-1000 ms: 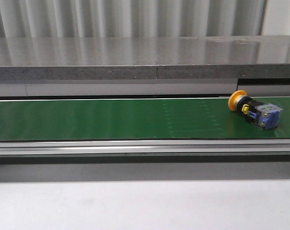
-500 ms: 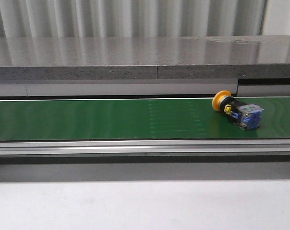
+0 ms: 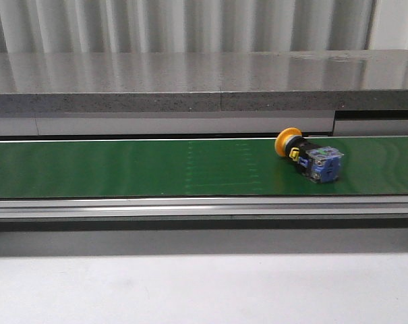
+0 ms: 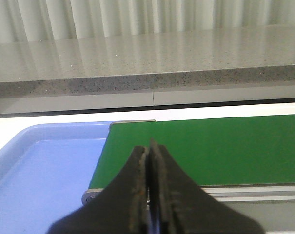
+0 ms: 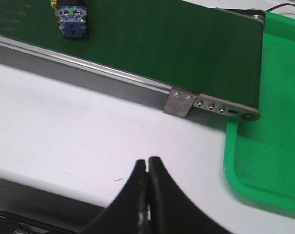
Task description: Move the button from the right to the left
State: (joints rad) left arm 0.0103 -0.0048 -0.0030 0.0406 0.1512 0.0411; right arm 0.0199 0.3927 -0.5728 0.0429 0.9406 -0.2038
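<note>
Looking forward over the front view, I am seeing the button (image 3: 308, 156) lying on its side on the green belt (image 3: 123, 169), toward the right part, orange cap pointing back-left and the blue-and-clear block toward me. Neither arm is showing here, so I am judging the task as barely begun: the button is not gripped and is well short of the left end.

Turning to the left wrist view, I am finding the left gripper (image 4: 149, 151) with its jaws pressed together and holding nothing, hanging just before the belt's left end, where a blue tray (image 4: 30, 165) is sitting beside it. No button is showing here.

Checking the right wrist view, I am seeing the right gripper (image 5: 147, 163) likewise pressed together and empty, over the white table (image 5: 64, 131), with the button's contact block near the far corner and a green tray (image 5: 279, 146) at the belt's end. Next, I am reckoning the belt needs to keep carrying the button left.

I am reading no writing or brand anywhere.
</note>
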